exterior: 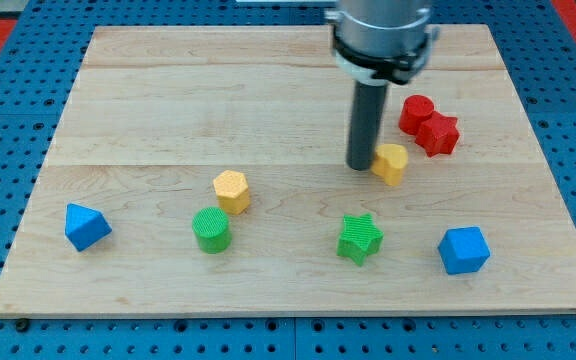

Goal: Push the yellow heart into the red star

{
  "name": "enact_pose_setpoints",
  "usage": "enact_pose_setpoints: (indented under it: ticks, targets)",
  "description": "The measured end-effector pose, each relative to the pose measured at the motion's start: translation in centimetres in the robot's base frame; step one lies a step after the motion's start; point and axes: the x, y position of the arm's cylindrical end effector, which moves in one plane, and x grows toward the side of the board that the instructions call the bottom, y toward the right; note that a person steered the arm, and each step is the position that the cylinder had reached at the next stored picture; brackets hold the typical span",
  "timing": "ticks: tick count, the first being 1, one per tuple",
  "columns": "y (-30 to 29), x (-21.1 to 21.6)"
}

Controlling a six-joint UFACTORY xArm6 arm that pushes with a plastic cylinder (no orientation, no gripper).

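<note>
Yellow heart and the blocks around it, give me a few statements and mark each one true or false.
1. My tip sits against the yellow heart on the view's left side. True.
2. The yellow heart already touches the red star. False: a gap of bare board separates them.
3. The red star touches another red block. True.
4. The green star lies above the yellow heart in the view. False: it lies below it.
5. Two blue blocks are on the board. True: one at the view's left, one at the right.
</note>
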Motion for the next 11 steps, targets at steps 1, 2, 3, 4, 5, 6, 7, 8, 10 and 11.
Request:
enact_pose_setpoints:
  ticks: [1,2,3,4,5,6,7,8,10,11]
  targets:
    - [-0.7,1.7]
    - [0.7,-0.1]
    - [4.2,-0.7]
    - [2.2,3.0]
    - [4.9,2.9]
    - [7.9,-0.2]
    - [4.3,-3.2]
    - [4.0,-3.3]
    - [4.0,-3.4]
    - [4.0,-1.4]
